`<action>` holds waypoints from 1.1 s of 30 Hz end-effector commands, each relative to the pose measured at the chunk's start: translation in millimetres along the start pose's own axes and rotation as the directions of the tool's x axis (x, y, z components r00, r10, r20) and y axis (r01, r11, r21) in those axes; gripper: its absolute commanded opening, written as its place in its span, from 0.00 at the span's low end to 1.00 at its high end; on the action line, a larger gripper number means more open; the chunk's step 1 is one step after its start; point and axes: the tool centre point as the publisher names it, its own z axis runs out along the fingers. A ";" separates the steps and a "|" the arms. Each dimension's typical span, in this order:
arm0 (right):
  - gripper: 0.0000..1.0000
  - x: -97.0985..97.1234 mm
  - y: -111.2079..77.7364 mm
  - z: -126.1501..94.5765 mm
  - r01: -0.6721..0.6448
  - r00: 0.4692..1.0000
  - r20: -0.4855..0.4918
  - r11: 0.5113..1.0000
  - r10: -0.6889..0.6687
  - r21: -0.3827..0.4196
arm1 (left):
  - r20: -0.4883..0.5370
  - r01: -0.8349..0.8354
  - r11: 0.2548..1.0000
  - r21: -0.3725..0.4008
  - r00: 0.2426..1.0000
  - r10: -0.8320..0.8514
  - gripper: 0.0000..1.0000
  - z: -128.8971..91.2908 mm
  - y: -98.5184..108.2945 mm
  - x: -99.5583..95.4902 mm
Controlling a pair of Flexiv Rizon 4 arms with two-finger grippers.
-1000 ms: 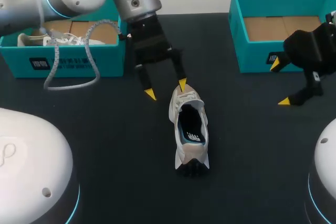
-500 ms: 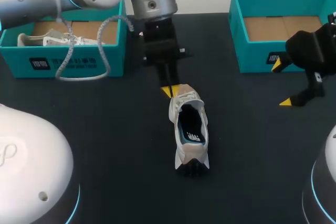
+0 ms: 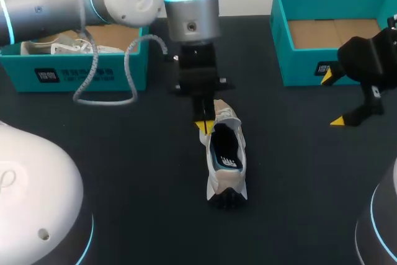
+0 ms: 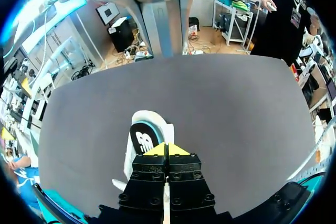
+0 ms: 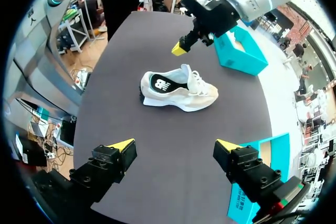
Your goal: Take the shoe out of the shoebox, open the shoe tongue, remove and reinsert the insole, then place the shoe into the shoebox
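A white and beige shoe (image 3: 224,156) lies on the dark table, toe toward the far side, its dark insole (image 3: 227,150) showing in the opening. My left gripper (image 3: 205,126) hangs shut over the shoe's lace end, yellow tips pressed together. In the right wrist view this left gripper (image 5: 179,50) sits a little above the shoe (image 5: 178,88), apart from it, with nothing seen between its tips. In the left wrist view the shoe (image 4: 143,139) lies just under and ahead of the left gripper (image 4: 166,149). My right gripper (image 3: 330,98) stands open at the right, well clear of the shoe.
A teal shoebox (image 3: 93,74) at the back left holds another white shoe (image 3: 62,46). A second teal shoebox (image 3: 298,66) with a bare cardboard floor stands at the back right, close to the right gripper. A grey cable loop (image 3: 102,94) hangs from the left arm.
The left gripper has shut its fingers and moved right and nearer, from beside the shoe's toe to over its lace end. The right arm and the shoe have stayed put.
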 end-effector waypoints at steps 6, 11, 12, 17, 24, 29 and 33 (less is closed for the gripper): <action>1.00 0.1 0.2 0.8 0.000 1.000 0.000 1.000 0.000 0.001 | 0.007 0.055 0.996 -0.069 0.998 -0.055 0.00 30.2 3.7 -21.4; 1.00 0.1 0.2 0.8 0.000 1.000 0.000 1.000 0.000 0.001 | 0.005 0.099 0.993 -0.067 0.995 -0.099 0.00 49.1 7.5 -34.1; 1.00 0.1 0.2 0.8 0.000 1.000 0.000 1.000 0.000 0.001 | 0.003 0.105 0.992 -0.064 0.994 -0.105 0.00 52.9 9.3 -36.1; 1.00 0.1 0.2 0.8 0.000 1.000 0.000 1.000 0.000 0.001 | -0.036 0.114 0.988 -0.105 0.992 -0.119 0.00 73.1 15.5 -41.2; 1.00 0.1 0.2 0.8 0.000 1.000 0.000 1.000 0.000 0.001 | -0.043 0.135 0.986 -0.102 0.989 -0.140 0.00 97.6 23.8 -36.8; 1.00 0.1 0.2 0.8 0.000 1.000 0.000 1.000 0.000 0.001 | -0.061 0.161 0.980 -0.114 0.984 -0.169 0.00 116.4 31.5 -32.5; 1.00 0.1 0.2 0.8 0.000 1.000 0.000 1.000 0.000 0.001 | -0.055 0.165 0.980 -0.113 0.984 -0.172 0.00 111.3 30.2 -29.7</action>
